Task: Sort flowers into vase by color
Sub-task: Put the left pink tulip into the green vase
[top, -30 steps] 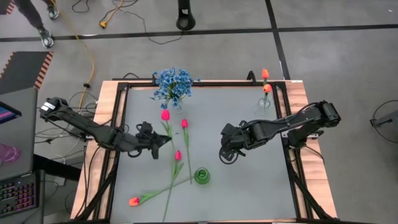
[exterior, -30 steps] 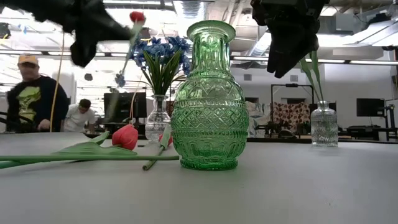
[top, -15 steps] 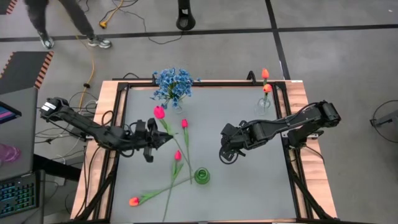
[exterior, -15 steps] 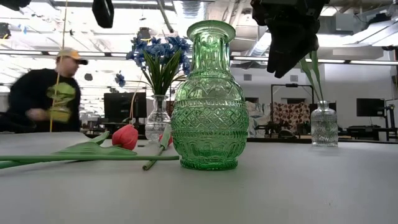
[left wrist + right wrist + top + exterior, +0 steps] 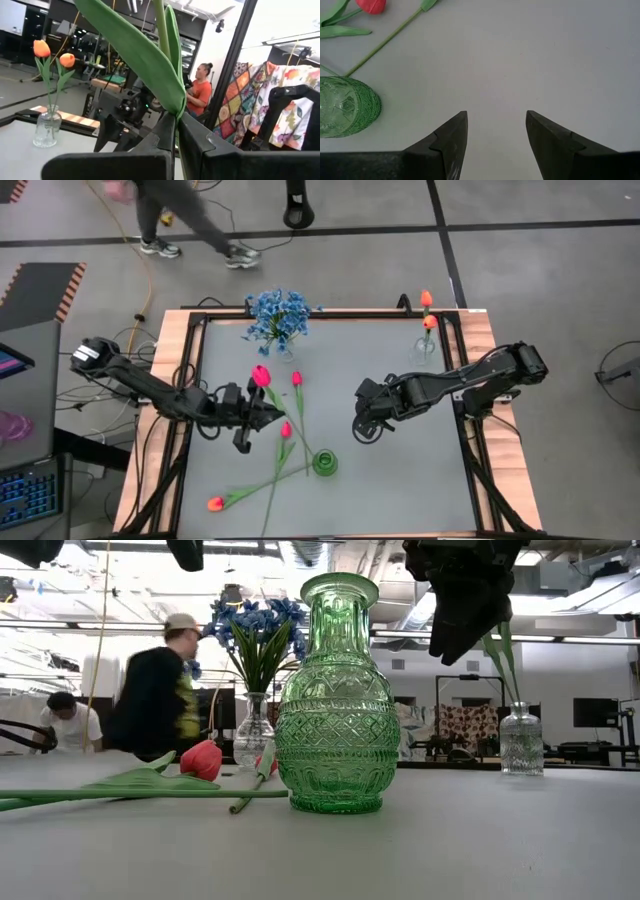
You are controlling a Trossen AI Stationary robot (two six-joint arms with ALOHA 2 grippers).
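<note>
My left gripper [image 5: 262, 416] is shut on a pink-red tulip whose blossom [image 5: 261, 375] shows just beyond it, left of the green glass vase [image 5: 324, 463]. The left wrist view shows its stem and long leaf [image 5: 145, 55] rising from the gripper [image 5: 176, 120]. Two more pink-red tulips [image 5: 297, 379] [image 5: 286, 430] and an orange tulip [image 5: 215, 503] lie flat on the table. Blue blossoms [image 5: 278, 318] stand in a clear vase at the far edge. My right gripper [image 5: 362, 428] hangs open over bare table right of the green vase. My left gripper pinches the tulip's green stem at the base of its leaf [image 5: 177, 109] between its two fingers. The fingers lie across the stem. The tulip is lifted clear of the table, and its stem and leaf stand up out of the fingers.
Two orange tulips stand in a clear vase [image 5: 425, 345] at the far right corner. The green vase [image 5: 338, 700] stands upright near the table's near middle, with the lying tulips' stems [image 5: 150, 794] beside it. A black frame edges the table [image 5: 470, 460]. A person [image 5: 160, 690] walks beyond the far edge.
My left gripper has risen and moved toward the near edge and the green vase, carrying the pink-red tulip with it. The blossom has gone up out of the low view. A person has walked past behind the table.
</note>
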